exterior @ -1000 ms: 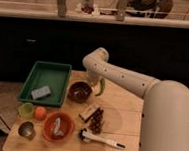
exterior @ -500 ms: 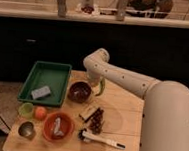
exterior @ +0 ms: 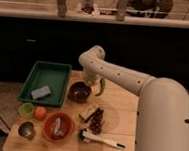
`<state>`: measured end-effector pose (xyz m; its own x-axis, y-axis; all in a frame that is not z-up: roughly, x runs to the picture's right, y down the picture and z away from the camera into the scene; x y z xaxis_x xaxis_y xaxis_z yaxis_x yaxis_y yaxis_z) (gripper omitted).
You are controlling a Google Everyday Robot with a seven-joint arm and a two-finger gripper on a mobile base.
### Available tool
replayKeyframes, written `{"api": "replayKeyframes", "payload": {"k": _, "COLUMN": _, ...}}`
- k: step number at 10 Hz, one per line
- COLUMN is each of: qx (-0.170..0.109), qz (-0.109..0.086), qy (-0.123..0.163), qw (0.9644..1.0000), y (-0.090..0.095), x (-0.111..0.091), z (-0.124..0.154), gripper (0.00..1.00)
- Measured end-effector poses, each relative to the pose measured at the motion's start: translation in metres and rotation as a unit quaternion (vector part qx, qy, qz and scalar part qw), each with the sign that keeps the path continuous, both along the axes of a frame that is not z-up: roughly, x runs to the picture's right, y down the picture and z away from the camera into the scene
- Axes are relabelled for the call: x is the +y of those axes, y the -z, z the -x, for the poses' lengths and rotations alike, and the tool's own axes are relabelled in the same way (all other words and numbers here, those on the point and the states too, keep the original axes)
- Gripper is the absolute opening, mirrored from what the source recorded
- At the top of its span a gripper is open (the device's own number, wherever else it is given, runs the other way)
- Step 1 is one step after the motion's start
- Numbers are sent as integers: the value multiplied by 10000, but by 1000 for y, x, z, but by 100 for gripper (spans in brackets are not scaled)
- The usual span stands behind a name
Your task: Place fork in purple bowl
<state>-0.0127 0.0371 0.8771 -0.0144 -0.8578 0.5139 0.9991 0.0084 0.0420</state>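
The purple bowl (exterior: 79, 92) sits on the wooden table, right of the green tray. My gripper (exterior: 94, 83) hangs at the end of the white arm, just above the bowl's right rim. A thin pale fork (exterior: 101, 87) hangs down from the gripper, just right of the bowl and off the table. The gripper looks shut on it.
A green tray (exterior: 46, 73) holds a grey-blue sponge (exterior: 41, 92). An orange bowl (exterior: 58, 127) with a grey piece, a green cup (exterior: 26, 108), an orange fruit (exterior: 40, 113) and a metal cup (exterior: 26, 130) stand front left. A bunch of dark grapes, a small block and a white-handled brush (exterior: 102, 140) lie in front.
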Motion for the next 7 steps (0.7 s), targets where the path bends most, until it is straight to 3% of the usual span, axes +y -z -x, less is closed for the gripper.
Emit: {"api": "replayKeyframes", "payload": {"k": 7, "qx": -254, "qz": 192, "qy": 279, "qw": 9991, "y": 6, "x": 6, "z": 36, "gripper": 0}}
